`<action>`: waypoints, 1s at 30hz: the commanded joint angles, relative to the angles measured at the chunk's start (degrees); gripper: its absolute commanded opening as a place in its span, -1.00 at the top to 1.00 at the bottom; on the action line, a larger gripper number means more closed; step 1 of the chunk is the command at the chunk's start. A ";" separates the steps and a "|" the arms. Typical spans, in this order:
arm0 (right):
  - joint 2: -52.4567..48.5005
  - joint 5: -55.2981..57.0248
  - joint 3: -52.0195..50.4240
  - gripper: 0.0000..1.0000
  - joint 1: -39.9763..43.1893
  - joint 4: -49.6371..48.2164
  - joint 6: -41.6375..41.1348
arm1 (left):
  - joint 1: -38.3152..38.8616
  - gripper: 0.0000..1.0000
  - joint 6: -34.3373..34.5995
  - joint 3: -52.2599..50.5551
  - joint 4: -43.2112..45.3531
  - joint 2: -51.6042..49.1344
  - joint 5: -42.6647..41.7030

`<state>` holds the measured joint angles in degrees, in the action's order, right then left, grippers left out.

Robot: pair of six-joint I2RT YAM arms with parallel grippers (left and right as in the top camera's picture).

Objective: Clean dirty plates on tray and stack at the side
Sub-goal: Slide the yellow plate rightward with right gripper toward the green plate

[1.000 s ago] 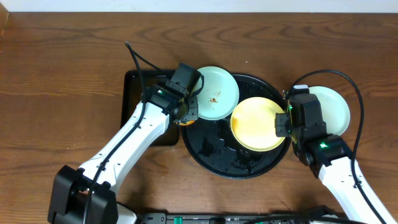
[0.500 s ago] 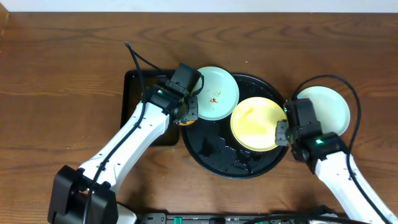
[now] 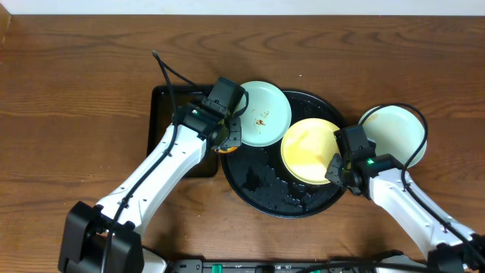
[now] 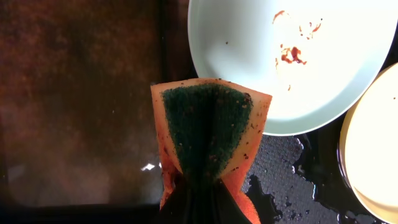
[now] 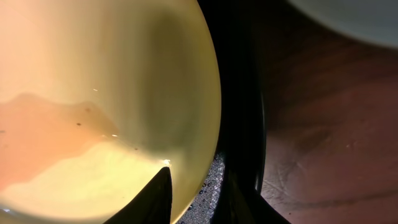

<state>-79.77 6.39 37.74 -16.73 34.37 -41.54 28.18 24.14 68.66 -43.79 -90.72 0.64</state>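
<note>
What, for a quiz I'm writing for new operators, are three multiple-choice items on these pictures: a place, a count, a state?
1. Where does the pale mint-blue round plate with no visible specks lie, relative to the large round glossy black tray?
A. in its middle
B. outside it, on the brown wooden tabletop
C. stacked on another plate
2. How many round plates show?
A. three
B. two
C. four
3. What is the left gripper doing?
A. hanging open
B. gripping a plate
C. gripping a folded orange sponge with a green scrub face

1 B: wood grain lies under it.
2 A: it, the specked mint-blue plate and the pale yellow plate.
3 C: the sponge is pinched at its base.
</note>
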 commanded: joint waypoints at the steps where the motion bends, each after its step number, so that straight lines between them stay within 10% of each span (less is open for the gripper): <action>1: -2.05 -0.74 -0.37 0.44 0.79 0.11 -4.90 | -0.15 0.83 -0.46 -0.09 -0.33 0.98 1.14; 13: -4.09 -0.63 -0.37 0.97 0.79 -5.44 -7.30 | -0.15 0.83 -0.46 -0.09 -0.35 0.96 1.14; 30: -2.32 0.37 -0.22 0.98 0.81 -7.85 2.49 | -0.15 0.83 -0.28 -0.09 -0.37 0.92 1.14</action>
<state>-83.61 5.34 37.71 -16.73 26.85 -45.04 28.18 24.16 68.66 -43.81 -90.72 0.62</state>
